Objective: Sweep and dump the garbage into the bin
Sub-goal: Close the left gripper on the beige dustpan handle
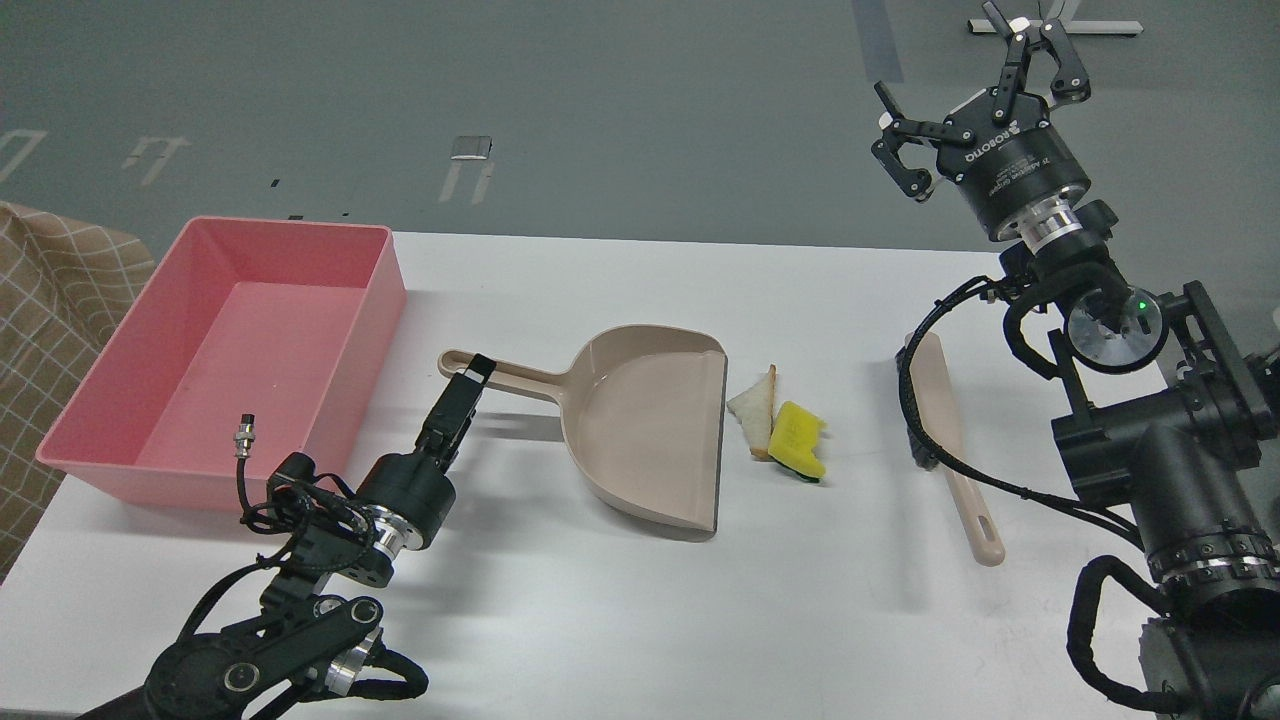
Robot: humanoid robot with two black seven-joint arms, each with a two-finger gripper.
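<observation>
A beige plastic dustpan with a long handle point(640, 425) lies flat near the middle of the white tabletop point(650, 620), its open mouth turned to the right and its handle reaching out to the left. Just beyond that mouth, a little apart from its straight edge, rests the white triangular bread slice with tan crust point(755, 408), and touching the bread on its far side from the dustpan sits the yellow sponge block with dark green backing point(798, 440). Well to the left of the dustpan stands the large shallow rectangular pink plastic tub point(225, 355), with nothing visible inside it. The left gripper point(472, 375) is down at the dustpan's handle, right at its rounded end; seen edge-on, its dark fingers blur into one shape, so I cannot tell whether they are pinching the handle or only next to it. Well to the right of the dustpan, past the sponge, a beige brush with black bristles point(955, 450) lies on the table, partly hidden by the cables of the right arm. The right gripper point(965, 75) is lifted high above and beyond the brush, its fingers spread wide with nothing between them.
</observation>
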